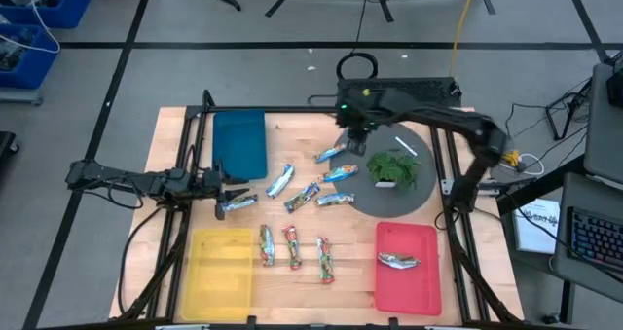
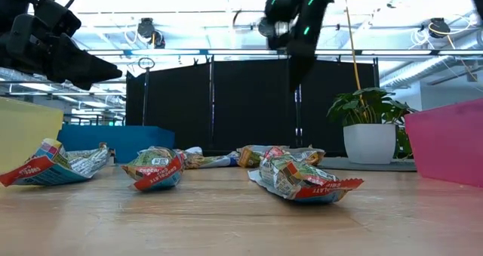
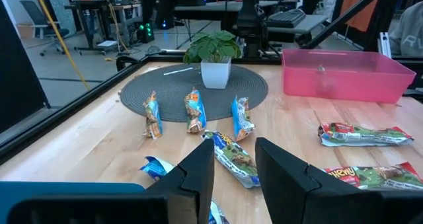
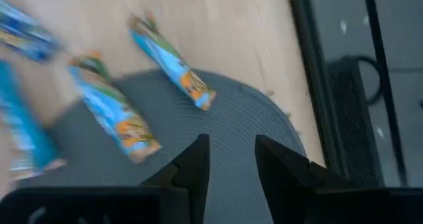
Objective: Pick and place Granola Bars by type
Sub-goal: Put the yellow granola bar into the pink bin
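granola bars count ten in the high view: three red-green ones (image 1: 293, 248) nearest, between the yellow tray (image 1: 220, 262) and red tray (image 1: 407, 269), a fourth bar (image 1: 397, 262) on the red tray. farther, six blue-toned bars (image 1: 318, 184) scatter mid-table. left gripper (image 1: 232, 192), fingers parted and empty, hovers beside one. farthest, right gripper (image 1: 354, 140), parted and empty, hangs over the grey mat (image 1: 421, 189).

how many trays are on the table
3. In the high view: a blue tray at upper left, a yellow tray at lower left, and a red tray at lower right, holding one granola bar.
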### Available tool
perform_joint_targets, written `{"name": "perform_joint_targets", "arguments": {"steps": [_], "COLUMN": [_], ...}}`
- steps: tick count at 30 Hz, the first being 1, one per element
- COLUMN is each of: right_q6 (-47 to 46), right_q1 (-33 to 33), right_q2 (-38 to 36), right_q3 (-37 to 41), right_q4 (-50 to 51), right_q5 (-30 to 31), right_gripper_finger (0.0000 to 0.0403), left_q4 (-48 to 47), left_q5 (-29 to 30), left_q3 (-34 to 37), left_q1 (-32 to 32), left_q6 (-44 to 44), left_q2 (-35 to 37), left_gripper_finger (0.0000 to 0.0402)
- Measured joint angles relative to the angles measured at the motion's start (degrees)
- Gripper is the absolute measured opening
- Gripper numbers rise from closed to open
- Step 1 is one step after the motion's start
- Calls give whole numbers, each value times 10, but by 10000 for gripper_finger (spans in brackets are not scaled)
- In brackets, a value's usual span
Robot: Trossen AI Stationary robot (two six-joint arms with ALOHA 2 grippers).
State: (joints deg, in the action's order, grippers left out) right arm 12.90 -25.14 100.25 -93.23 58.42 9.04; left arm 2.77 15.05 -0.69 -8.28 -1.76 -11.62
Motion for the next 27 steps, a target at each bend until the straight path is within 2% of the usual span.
{"name": "perform_joint_targets", "arguments": {"steps": [5, 11, 16, 22, 27], "right_q6": [31, 39, 34, 34, 27], "right_q1": [9, 16, 17, 24, 23], "right_q2": [84, 133, 160, 158, 164], "right_q3": [-9, -10, -10, -10, -10], "right_q4": [-23, -52, -63, -108, -105], "right_q5": [1, -4, -37, -48, -70], "right_gripper_finger": [116, 116, 116, 116, 117], "left_q4": [0, -1, -1, -1, -2], "left_q5": [0, 0, 0, 0, 0], "left_q3": [0, 0, 0, 0, 0], "left_q1": [0, 0, 0, 0, 0], "left_q6": [7, 19, 20, 33, 31], "left_q2": [0, 0, 0, 0, 0], "left_gripper_finger": [118, 118, 118, 118, 118]}}
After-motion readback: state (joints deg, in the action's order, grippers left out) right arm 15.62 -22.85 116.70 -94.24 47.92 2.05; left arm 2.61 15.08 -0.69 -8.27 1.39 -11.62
